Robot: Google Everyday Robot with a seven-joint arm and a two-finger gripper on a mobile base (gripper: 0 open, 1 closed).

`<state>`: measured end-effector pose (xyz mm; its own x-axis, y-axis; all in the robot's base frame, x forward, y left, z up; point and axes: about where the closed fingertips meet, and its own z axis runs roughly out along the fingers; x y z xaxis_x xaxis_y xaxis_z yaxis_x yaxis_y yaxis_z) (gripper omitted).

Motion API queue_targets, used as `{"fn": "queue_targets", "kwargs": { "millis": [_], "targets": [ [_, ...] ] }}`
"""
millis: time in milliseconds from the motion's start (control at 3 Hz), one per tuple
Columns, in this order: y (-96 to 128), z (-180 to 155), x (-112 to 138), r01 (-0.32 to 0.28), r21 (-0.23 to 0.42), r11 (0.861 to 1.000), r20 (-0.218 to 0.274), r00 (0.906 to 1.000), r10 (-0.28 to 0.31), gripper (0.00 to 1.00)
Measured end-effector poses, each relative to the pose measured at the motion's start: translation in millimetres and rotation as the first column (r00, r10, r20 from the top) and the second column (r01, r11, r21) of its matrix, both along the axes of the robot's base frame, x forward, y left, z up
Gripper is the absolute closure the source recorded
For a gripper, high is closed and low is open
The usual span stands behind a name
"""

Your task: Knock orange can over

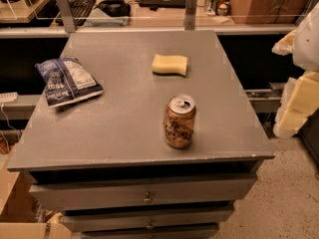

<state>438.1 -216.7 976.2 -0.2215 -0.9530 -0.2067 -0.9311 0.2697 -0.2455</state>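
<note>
Orange-copper and shiny, the orange can (179, 121) stands upright on the grey table top (119, 128), its silver lid and pull tab facing up and dark lettering across its body. It sits right of the middle and close to the near edge, with only a narrow strip of bare top between its base and that edge. To its left the surface is open all the way across the near half. To its right a shorter stretch of bare top runs to the right edge. Farther back there is clear grey surface up to a yellow sponge (170, 64), which lies flat, well apart from the can and slightly left of it. A blue-and-white snack bag (67, 81) lies at the left side, its far left corner reaching over the left edge, well apart from both the can and the sponge.

The gripper (298, 101) shows as a pale white and cream shape at the right border of the view, beyond the table's right edge and not touching anything on it. It is open. The can lies to the left of it and somewhat nearer, with the bare right part of the top and the table's right edge between them.

Below the top are grey drawers (144, 190), and to the right a speckled floor (284, 203).
</note>
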Motion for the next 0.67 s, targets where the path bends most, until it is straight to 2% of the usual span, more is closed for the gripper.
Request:
{"fn": "queue_targets", "kwargs": {
  "millis": [333,667],
  "targets": [
    [0,0,0,0.000,0.000,1.000,0.000,1.0000,0.000,0.00],
    [13,-8,6,-0.027,0.072,0.997,0.018,0.9995,0.026,0.00]
  ]
}}
